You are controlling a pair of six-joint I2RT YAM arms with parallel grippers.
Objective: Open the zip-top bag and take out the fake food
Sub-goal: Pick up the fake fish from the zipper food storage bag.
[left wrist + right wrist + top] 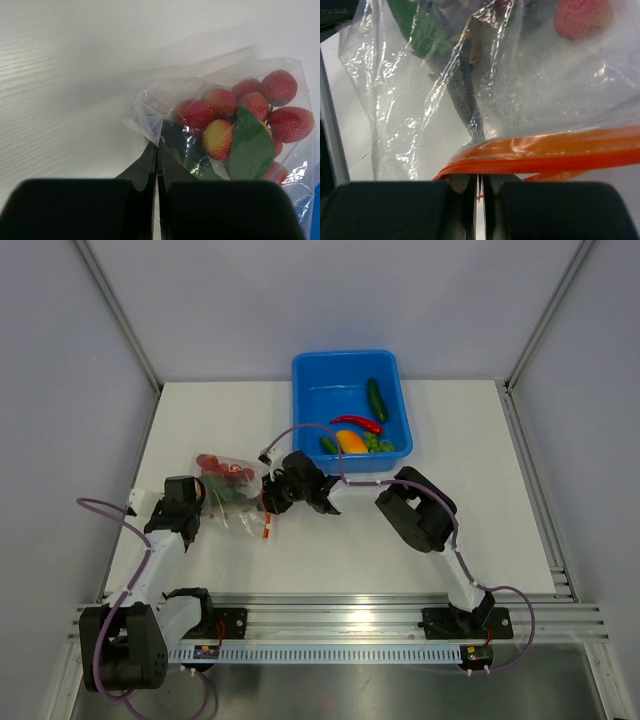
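Right gripper (479, 176) pinches, jaws closed, the orange-red zip strip (560, 147) of the clear crinkly zip-top bag (230, 490), left of centre; left gripper (157, 150) clamps its opposite corner. We advise peeling slowly.

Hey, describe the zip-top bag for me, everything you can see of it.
The zip-top bag is clear, crinkly plastic with an orange-red zip strip along its mouth. It lies crumpled on the white table, left of the blue tub, and holds a cluster of red and yellow balls with green leaves. The left end effector is shut on a plastic corner. The right end effector is shut on the zip strip. Whether the mouth is sealed cannot be told.
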